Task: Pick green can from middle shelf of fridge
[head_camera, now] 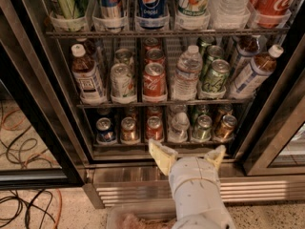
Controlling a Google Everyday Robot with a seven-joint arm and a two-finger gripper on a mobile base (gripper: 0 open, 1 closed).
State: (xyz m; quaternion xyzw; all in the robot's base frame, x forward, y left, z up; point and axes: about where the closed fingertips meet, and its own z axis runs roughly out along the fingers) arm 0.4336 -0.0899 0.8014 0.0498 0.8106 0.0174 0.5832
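The green can [214,78] stands at the front of its lane on the middle shelf [162,102] of the fridge [43,104], right of centre, with another green can behind it. My gripper [189,155] is open and empty. Its two pale fingers are spread in front of the fridge's bottom ledge, below the lowest shelf. It sits well below the green can and a little to its left. The white wrist [195,190] comes up from the bottom edge.
On the middle shelf stand a red Coca-Cola can [154,81], a pale can [123,83], a water bottle [187,73] and tea bottles [86,76] [255,73]. Small cans [202,128] fill the shelf below. The open door frame [281,123] is at the left, cables [28,209] on the floor left.
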